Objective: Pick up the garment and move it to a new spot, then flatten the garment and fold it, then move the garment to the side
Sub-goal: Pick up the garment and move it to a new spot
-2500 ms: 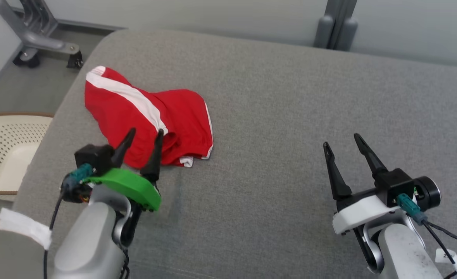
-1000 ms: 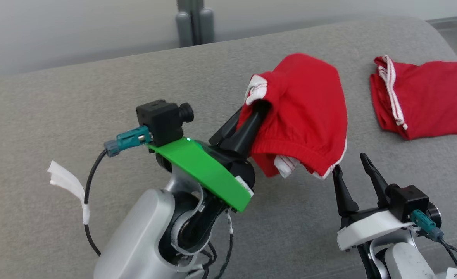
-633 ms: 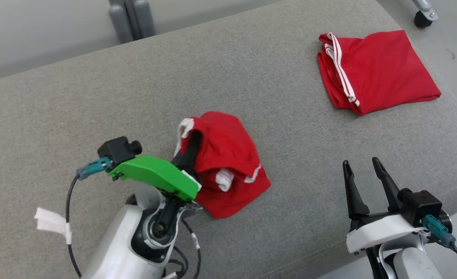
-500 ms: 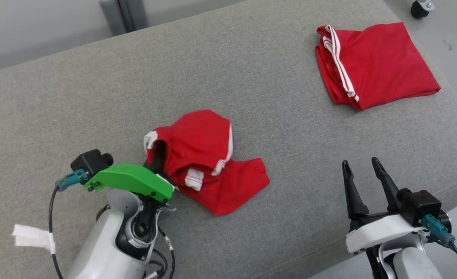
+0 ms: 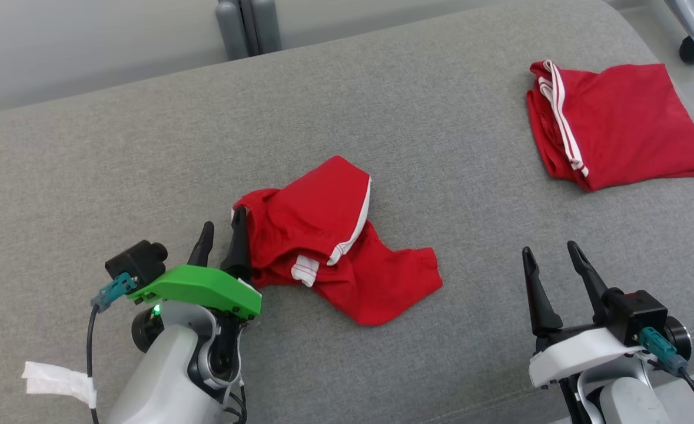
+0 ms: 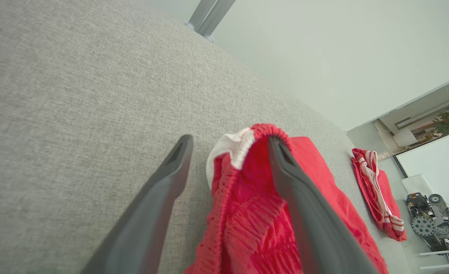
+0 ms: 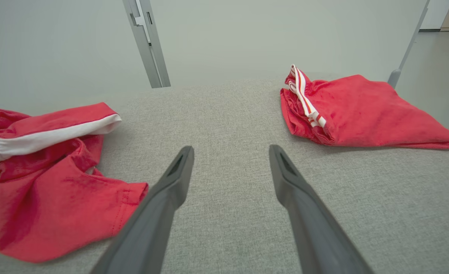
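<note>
Grey sofa [image 5: 441, 147]; folded red shorts [image 5: 617, 123], perhaps, far right.

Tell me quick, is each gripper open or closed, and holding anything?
Left gripper: open, with the waistband of the crumpled red shorts between its fingers, not clamped.
Right gripper: open, holding nothing.

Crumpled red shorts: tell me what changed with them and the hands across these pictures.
The left hand carried the crumpled red shorts from the cushion's left end, lowered them onto the middle of the grey cushion and opened; the waistband still touches it. The right hand stayed open and empty, and the folded red garment stayed put.
</note>
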